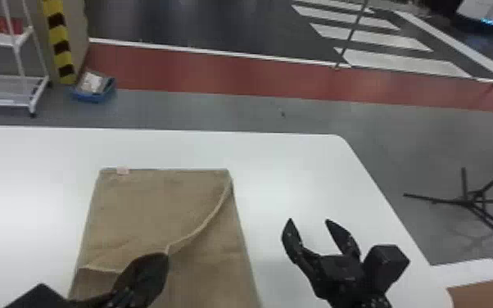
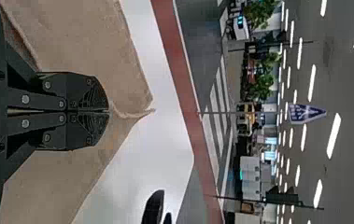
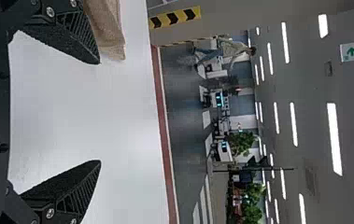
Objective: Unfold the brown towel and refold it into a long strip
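Your left gripper is closed on a raised edge of the brown towel on the white table, so a quick pull could drag the layer beneath, since your right gripper, wide open and empty, pins nothing.

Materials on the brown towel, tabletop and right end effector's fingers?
Brown towel: matte, soft-looking fabric, maybe cotton; the hem curves loosely and the cloth creases.
Tabletop: smooth white, slight sheen, probably laminate or plastic; it has soft bright patches and no grain.
Right end effector: dull black fingers, pebbly and ribbed, rubber or plastic; shiny screw heads look metal.
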